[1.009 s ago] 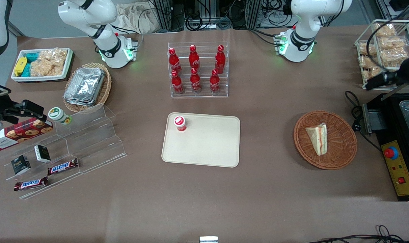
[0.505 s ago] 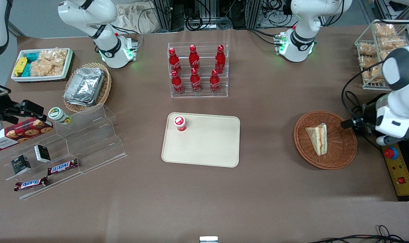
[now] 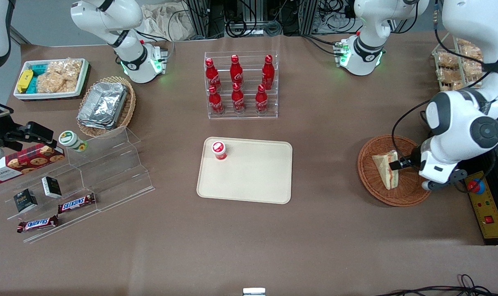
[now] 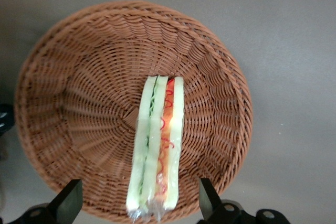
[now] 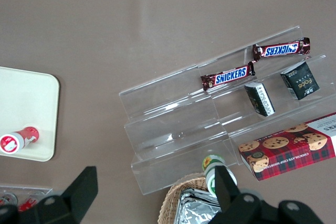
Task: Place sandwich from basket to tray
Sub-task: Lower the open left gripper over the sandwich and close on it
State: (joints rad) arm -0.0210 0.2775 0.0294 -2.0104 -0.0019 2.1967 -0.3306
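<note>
The sandwich (image 3: 383, 166), a pale wrapped wedge with a red and green filling stripe, lies in the round reddish-brown basket (image 3: 372, 187) toward the working arm's end of the table. My left gripper (image 3: 398, 165) hangs over the basket at the sandwich's edge. In the left wrist view the sandwich (image 4: 157, 140) runs across the basket (image 4: 79, 103), and the gripper (image 4: 138, 203) is open. Its two fingers stand wide apart on either side of the sandwich's end, touching nothing. The cream tray (image 3: 253, 176) lies mid-table with a red-capped cup (image 3: 218, 149) on one corner.
A clear rack of red bottles (image 3: 240, 86) stands farther from the camera than the tray. A yellow control box with a red button (image 3: 485, 205) sits beside the basket. A wire rack of snack bags (image 3: 454, 70) stands near the working arm. A stepped clear shelf (image 3: 105, 168) lies toward the parked arm's end.
The left arm has swung in from the working arm's end of the table. Its gripper has come from outside the basket to over the sandwich. The sandwich has not moved.
</note>
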